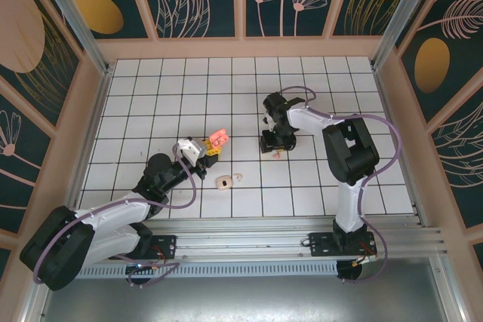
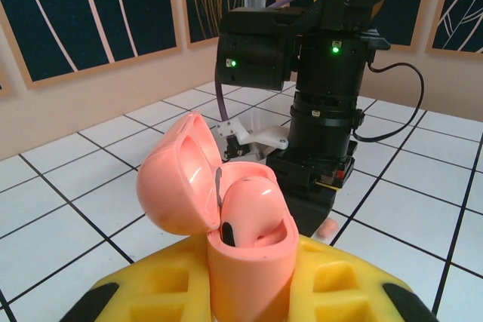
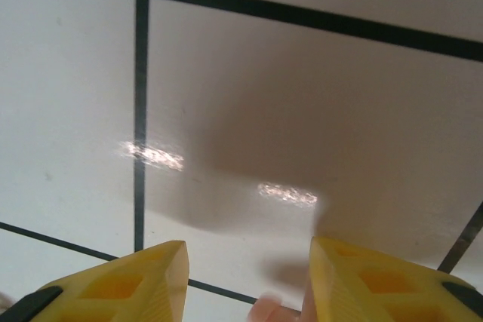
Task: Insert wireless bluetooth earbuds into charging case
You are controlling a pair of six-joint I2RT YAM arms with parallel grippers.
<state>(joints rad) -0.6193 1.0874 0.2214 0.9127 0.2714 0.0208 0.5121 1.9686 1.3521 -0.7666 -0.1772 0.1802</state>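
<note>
With left gripper (image 1: 211, 146): clamping the coral-pink charging case (image 2: 253, 269) upright between the yellow fingers (image 2: 151, 292), lid swung open, one pink earbud (image 2: 247, 213) seated inside. With right gripper (image 3: 249, 262): hovering low over the white tiled table (image 1: 151, 96), jaws apart. Between its fingertips, at the bottom edge of the wrist view, a second pink earbud (image 3: 268, 311), perhaps touching one finger; hard to tell. Near the left gripper, lying on the table, a cream case (image 1: 225, 181).
</note>
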